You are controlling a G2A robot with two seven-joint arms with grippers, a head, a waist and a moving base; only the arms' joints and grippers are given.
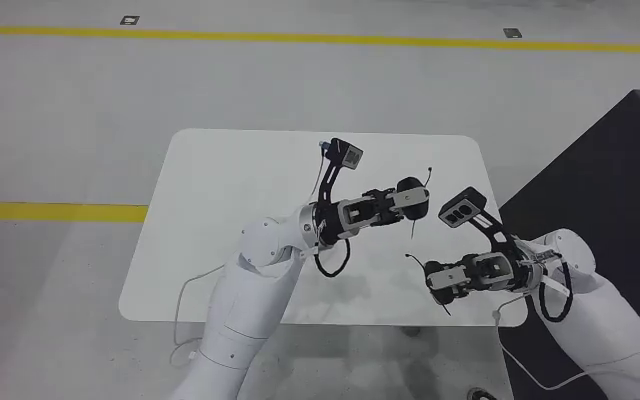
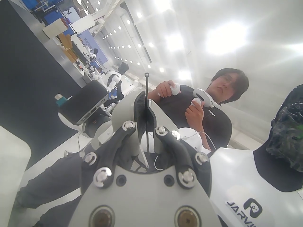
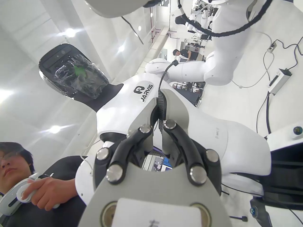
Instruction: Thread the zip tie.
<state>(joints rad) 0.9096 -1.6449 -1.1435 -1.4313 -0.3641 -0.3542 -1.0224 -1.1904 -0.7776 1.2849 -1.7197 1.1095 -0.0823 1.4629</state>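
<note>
Above the white table (image 1: pixel 230 220), my left gripper (image 1: pixel 416 200) is shut on a black zip tie (image 1: pixel 429 176). In the left wrist view this zip tie (image 2: pixel 146 83) stands out past the closed fingers (image 2: pixel 139 100), its square head at the far end. Its thin tail (image 3: pixel 133 28) hangs below the left gripper. My right gripper (image 1: pixel 433 280) sits lower and to the right, near the table's front edge. It is shut on a second thin black zip tie (image 3: pixel 165 74), which curves out from the right gripper (image 3: pixel 161 94). The two ties are apart.
A dark panel (image 1: pixel 600 170) stands just past the table's right edge. Yellow floor lines (image 1: pixel 300 38) run behind and to the left of the table. Black cables (image 1: pixel 335 262) loop under the left wrist.
</note>
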